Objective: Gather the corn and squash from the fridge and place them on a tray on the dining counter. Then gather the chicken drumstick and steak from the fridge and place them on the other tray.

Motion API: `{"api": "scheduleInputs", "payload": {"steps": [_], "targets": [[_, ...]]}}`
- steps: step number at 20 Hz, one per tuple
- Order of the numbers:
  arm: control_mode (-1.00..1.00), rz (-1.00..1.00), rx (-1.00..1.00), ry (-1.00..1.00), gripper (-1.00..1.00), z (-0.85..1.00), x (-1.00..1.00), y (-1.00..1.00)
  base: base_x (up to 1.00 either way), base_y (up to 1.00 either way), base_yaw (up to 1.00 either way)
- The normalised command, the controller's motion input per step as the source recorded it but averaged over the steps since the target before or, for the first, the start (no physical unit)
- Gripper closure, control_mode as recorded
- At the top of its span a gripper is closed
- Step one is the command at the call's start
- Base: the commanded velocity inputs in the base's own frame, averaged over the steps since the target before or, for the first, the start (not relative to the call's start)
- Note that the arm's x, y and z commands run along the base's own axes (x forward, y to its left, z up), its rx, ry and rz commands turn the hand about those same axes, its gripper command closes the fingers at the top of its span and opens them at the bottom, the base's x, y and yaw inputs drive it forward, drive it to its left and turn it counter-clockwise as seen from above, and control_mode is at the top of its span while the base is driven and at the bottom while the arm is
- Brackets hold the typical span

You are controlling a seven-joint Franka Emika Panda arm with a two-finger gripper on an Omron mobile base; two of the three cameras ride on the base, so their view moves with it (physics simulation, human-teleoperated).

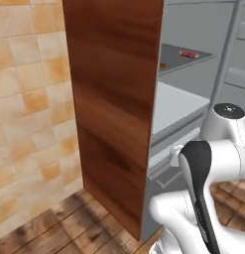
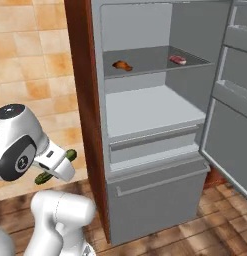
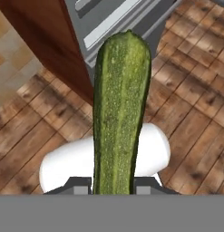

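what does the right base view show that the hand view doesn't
Right base view alone: the open fridge's inside, with a chicken drumstick and a steak on the upper shelf, and the open fridge door. Hand view alone: the squash up close, its full length running up the picture. Both: the green squash held in the shut gripper, the wood floor, the fridge's grey drawer fronts.

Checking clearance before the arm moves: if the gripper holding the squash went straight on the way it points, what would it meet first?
Probably the robot's own white arm right below; the gripper, shut on the squash, points down. Depth is unclear.
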Motion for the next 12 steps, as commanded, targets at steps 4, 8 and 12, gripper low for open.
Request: {"api": "scheduleInputs", "payload": {"steps": [4, 8, 12], "targets": [[1.00, 0.00, 0.00, 0.00, 1.00, 0.00, 0.00, 0.00, -0.64, 0.74, -0.44], [1.00, 0.00, 0.00, 0.00, 1.00, 0.00, 0.00, 0.00, -0.78, 0.70, -0.43], [1.00, 0.00, 0.00, 0.00, 1.00, 0.00, 0.00, 0.00, -1.00, 0.34, -0.34]]}}
